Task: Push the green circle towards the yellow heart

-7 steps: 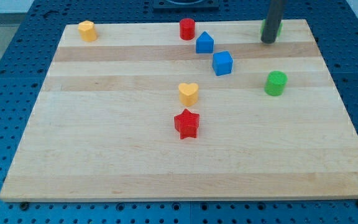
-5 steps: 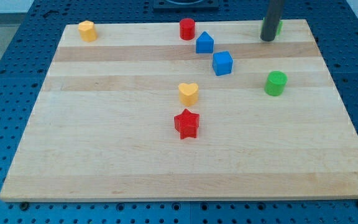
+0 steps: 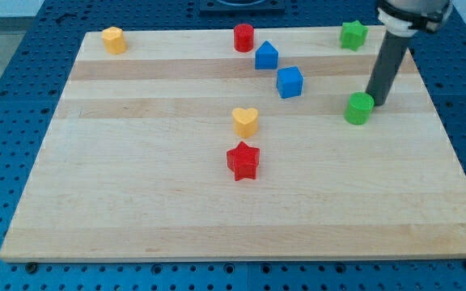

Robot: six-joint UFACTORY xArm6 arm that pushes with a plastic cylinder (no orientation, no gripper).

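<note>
The green circle [image 3: 358, 108] stands on the wooden board at the view's right. The yellow heart [image 3: 246, 121] sits near the board's middle, well to the left of the circle. My tip [image 3: 375, 103] is down at the board just right of the green circle, right beside its upper right edge; I cannot tell if they touch. The dark rod rises from there to the view's top right.
A red star [image 3: 243, 160] lies just below the yellow heart. A blue cube [image 3: 290, 82] and a blue house-shaped block [image 3: 266, 56] lie between heart and top edge. A red cylinder [image 3: 243, 37], a yellow block [image 3: 114, 40] and a green star-like block [image 3: 353, 34] sit along the top edge.
My tip has moved from the top edge by the green star-like block down and right to the green circle's right side. That block is now uncovered. No block has moved.
</note>
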